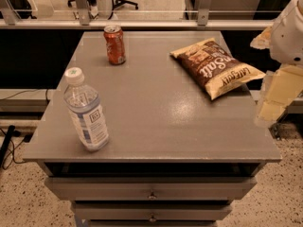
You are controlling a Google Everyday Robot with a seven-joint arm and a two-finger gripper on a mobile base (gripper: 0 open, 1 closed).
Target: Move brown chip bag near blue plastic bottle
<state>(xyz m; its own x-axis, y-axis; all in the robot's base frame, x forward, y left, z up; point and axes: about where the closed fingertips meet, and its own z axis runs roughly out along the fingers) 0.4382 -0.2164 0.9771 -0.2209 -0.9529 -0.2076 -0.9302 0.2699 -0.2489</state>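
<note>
The brown chip bag (216, 68) lies flat on the right rear part of the grey table (156, 122), its tan-yellow end pointing to the right edge. The blue plastic bottle (86, 110) stands upright near the front left corner, with a white cap and a white-blue label. My gripper (271, 109) hangs at the right edge of the view, just off the table's right side. It is to the right of the bag and a little nearer than it, not touching it, and it holds nothing.
An orange-red soda can (114, 44) stands upright at the back left of the table. Drawers (151, 189) sit under the tabletop. A rail and glass partition (142, 22) run behind the table. Cables lie on the floor at the left.
</note>
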